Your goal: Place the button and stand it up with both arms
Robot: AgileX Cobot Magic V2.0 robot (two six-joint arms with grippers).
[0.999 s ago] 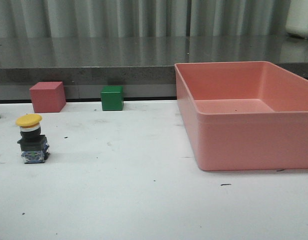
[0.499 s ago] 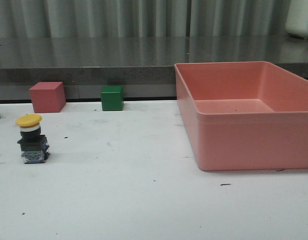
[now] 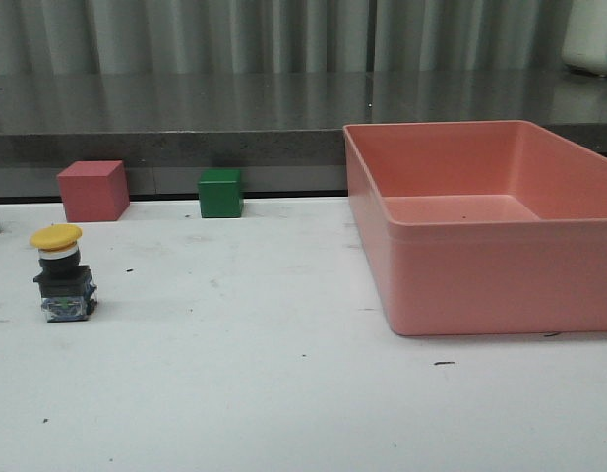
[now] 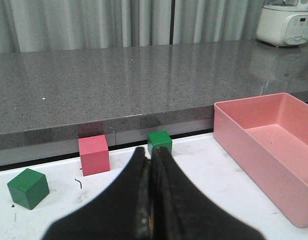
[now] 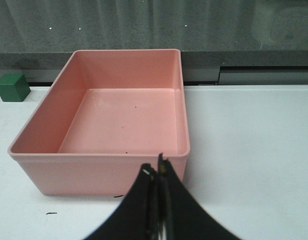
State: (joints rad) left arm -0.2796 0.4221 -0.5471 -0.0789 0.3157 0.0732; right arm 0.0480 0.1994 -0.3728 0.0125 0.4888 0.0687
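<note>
The button (image 3: 62,274) stands upright on the white table at the left in the front view, yellow cap on top, black body and bluish base below. Nothing touches it, and neither arm shows in that view. In the left wrist view my left gripper (image 4: 152,152) is shut with nothing between its fingers, raised above the table and facing the green cube (image 4: 159,142); the button is mostly hidden behind the fingers in that view. In the right wrist view my right gripper (image 5: 154,168) is shut and empty, just in front of the pink bin's (image 5: 101,161) near wall.
A large pink bin (image 3: 460,258) fills the right side of the table. A pink cube (image 3: 92,190) and a green cube (image 3: 220,192) sit at the table's back edge. Another green cube (image 4: 28,187) lies at the far left. A grey counter runs behind.
</note>
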